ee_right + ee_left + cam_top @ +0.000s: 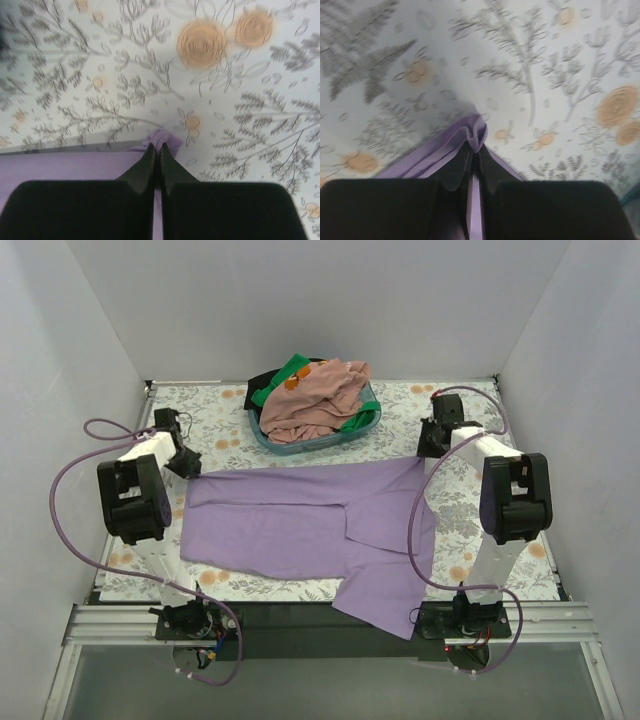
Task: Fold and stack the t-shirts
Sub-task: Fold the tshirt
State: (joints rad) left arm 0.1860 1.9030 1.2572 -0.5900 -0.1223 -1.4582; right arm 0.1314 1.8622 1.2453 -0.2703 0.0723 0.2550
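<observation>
Lavender t-shirt (290, 520): laid across floral desk (400, 405); far corners are pinched by left gripper (475, 148) and right gripper (158, 149), one each.

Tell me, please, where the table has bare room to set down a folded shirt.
Bare table lies between the basket and the left gripper, and between the basket and the right gripper. A narrow strip runs near-left, in front of the lavender shirt. That shirt covers the middle; the basket is heaped full.
</observation>
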